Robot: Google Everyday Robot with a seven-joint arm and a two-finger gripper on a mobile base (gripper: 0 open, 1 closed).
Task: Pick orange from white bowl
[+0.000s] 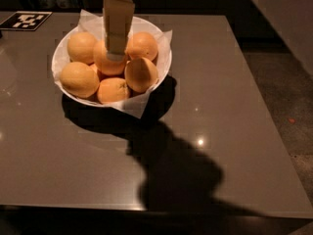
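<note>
The white bowl (162,66), lined with white paper whose corners stick out over the rim, stands toward the back of the grey table. It holds several oranges. My gripper (115,54) comes down from the top edge as a beige column. Its tip is over the bowl's middle, right at the top of the central orange (108,65) in the picture. I cannot tell whether it touches. Other oranges lie around it, such as one at the right (141,74) and one at the left (79,79).
A black-and-white marker tag (25,20) lies at the table's far left corner. The table (230,106) ends at the right, with dark floor (288,97) beyond. The arm's shadow falls across the table's front middle.
</note>
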